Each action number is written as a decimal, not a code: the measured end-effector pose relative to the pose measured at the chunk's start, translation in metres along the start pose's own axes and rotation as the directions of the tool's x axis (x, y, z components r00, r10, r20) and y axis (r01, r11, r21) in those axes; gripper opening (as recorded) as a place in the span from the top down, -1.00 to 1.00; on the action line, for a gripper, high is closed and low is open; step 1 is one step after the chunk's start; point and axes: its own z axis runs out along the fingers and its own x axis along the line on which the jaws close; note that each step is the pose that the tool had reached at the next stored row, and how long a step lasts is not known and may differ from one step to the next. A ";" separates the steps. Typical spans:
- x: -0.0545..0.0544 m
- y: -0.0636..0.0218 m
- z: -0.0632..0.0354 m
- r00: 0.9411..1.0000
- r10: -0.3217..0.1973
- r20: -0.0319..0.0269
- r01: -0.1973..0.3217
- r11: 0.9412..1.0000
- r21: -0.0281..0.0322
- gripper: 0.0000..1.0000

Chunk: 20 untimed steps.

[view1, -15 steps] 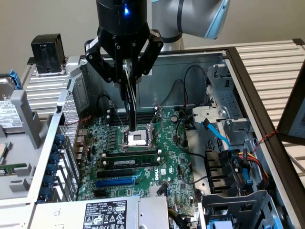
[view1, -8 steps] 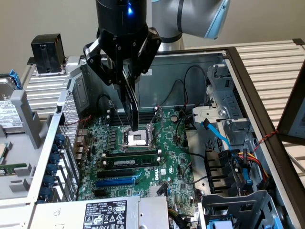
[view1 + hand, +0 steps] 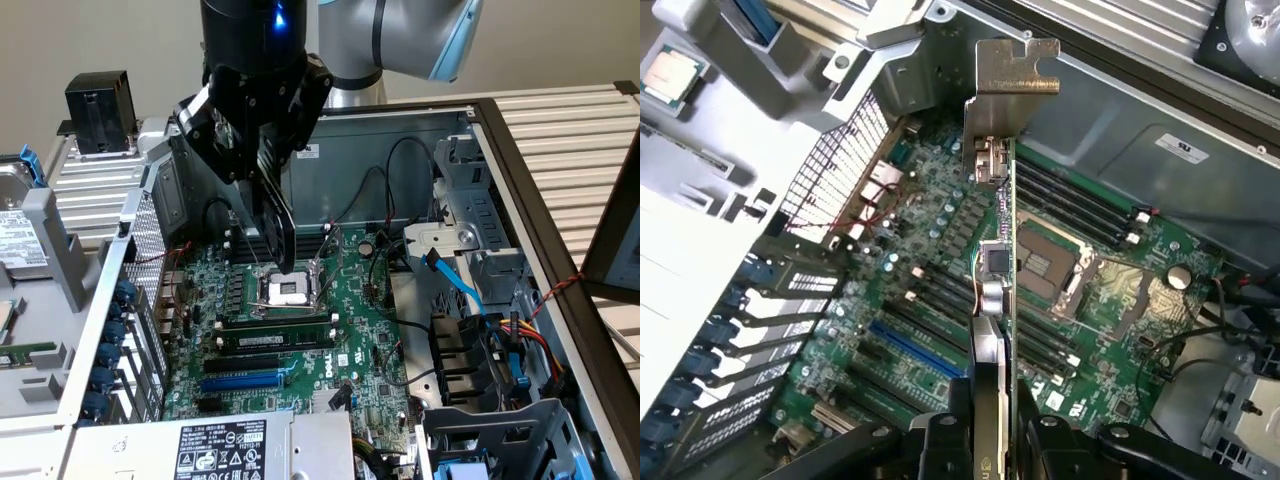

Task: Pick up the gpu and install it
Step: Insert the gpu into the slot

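Tool clamped on the green, black-shrouded gpu card: hold it vertical and align its edge over the long blue motherboard slot.

Gpu upright, edge-on, above motherboard

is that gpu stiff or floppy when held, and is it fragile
Likely stiff: the gpu hangs straight, edge-on, from the end effector. Probably fragile, with bare circuit board and a thin metal bracket exposed.
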 end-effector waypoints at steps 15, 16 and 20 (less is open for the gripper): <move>0.000 0.0000 0.0003 0.963 -0.266 -0.050 0.267 0.964 0.014 0.47; 0.000 0.0000 0.0003 0.958 -0.283 -0.053 0.284 0.959 0.014 0.47; 0.000 0.0000 0.0004 0.934 -0.352 -0.063 0.353 0.936 0.011 0.47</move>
